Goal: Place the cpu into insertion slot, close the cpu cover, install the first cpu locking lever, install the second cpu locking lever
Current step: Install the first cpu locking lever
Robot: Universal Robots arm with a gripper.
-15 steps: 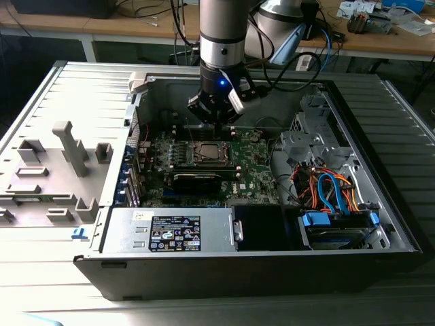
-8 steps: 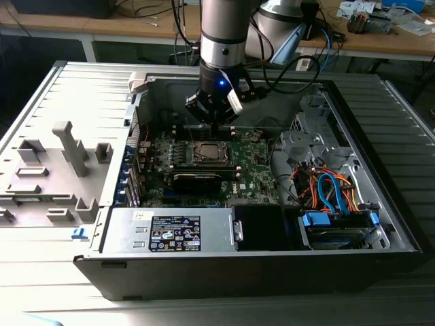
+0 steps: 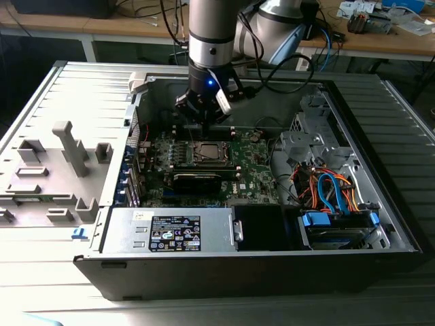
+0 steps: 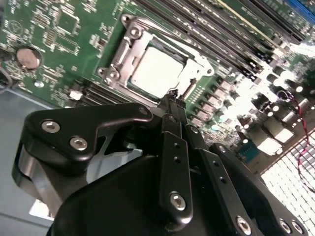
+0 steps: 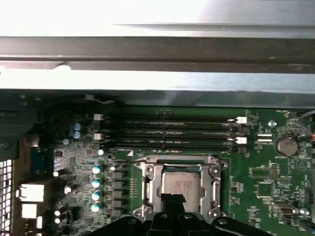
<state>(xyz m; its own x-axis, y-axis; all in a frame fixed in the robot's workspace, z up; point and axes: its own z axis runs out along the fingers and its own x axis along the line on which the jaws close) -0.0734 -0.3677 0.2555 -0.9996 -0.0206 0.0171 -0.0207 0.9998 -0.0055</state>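
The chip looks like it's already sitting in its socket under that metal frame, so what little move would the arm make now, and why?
Probably a small nudge toward the socket's edge. The cpu sits in the insertion slot with the cpu cover down around it, and the shut gripper hovers at that edge, seemingly lining up on a locking lever.

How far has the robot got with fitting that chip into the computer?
The cpu already lies in the insertion slot, and the cpu cover looks to be down around it. The gripper, fingers together and holding nothing, sits at the cover's edge. I cannot tell whether either locking lever is latched, so the levers seem to remain.
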